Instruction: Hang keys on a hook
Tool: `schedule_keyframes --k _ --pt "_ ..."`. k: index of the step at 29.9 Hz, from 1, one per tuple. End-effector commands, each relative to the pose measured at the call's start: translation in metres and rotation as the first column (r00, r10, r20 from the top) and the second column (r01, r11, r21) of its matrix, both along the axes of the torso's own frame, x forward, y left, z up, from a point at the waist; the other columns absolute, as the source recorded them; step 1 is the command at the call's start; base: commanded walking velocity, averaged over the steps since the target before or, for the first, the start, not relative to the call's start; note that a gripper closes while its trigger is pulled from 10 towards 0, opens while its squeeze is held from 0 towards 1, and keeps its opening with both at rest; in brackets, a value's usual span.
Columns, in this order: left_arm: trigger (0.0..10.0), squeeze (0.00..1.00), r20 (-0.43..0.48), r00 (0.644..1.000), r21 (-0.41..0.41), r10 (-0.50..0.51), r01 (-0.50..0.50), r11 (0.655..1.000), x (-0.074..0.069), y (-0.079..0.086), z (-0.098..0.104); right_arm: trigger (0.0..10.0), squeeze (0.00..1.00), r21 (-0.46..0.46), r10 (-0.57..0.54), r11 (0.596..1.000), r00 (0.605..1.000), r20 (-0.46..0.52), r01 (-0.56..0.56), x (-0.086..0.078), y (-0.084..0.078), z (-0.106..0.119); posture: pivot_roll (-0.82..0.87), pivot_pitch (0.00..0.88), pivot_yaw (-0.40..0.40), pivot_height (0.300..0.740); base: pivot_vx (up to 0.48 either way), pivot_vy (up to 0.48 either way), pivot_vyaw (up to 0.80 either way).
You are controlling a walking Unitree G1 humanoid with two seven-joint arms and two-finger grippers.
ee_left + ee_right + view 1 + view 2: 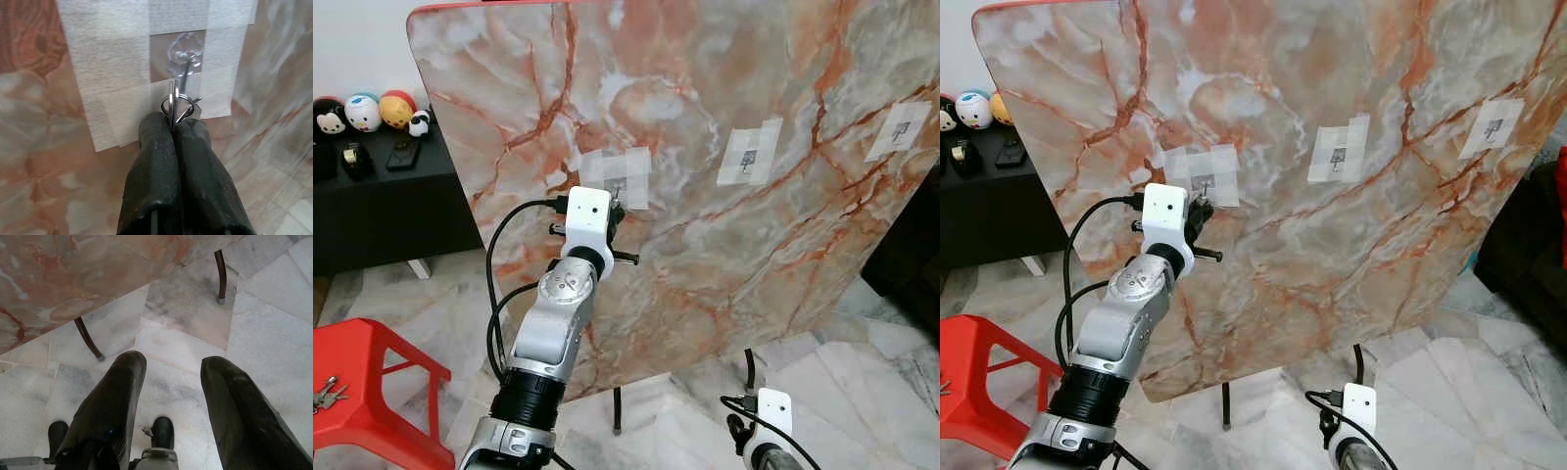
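Keys (177,105) mostly hidden between jaws

The marble board (724,147) blocks the way ahead; bare floor (186,347) lies open beneath its legs (88,339).

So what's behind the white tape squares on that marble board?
Each tape patch holds a small clear hook against the marble board. The left claw pinches a key ring there. The hook's base shows through a gap in the tape.

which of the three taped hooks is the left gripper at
The leftmost hook. The left gripper, shut on the key ring, is right at it; the other two hooks hang bare.
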State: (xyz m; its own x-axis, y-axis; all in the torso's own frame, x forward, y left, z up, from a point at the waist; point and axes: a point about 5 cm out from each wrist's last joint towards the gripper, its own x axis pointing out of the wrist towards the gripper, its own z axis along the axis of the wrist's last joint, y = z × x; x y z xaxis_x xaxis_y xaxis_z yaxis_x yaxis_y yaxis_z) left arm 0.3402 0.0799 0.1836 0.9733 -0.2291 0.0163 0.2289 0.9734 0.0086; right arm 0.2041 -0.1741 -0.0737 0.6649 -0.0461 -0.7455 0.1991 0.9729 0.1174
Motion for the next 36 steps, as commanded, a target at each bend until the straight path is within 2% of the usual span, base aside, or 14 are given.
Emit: schedule_keyframes --k 1,36 --pt "10.0 0.00 0.015 1.000 0.017 -0.007 0.007 1.000 -0.001 -0.002 0.006 10.0 0.00 -0.005 -0.001 1.000 1.000 0.001 0.001 0.001 -0.001 0.001 0.09 0.000 -0.063 0.740 0.000 0.000 0.00" --pt "10.0 0.00 0.011 0.994 0.068 -0.110 0.109 0.992 -0.007 -0.018 0.007 10.0 0.00 -0.003 -0.003 1.000 1.000 0.004 0.004 0.002 0.000 0.001 0.09 0.000 -0.059 0.740 0.000 0.000 0.00"
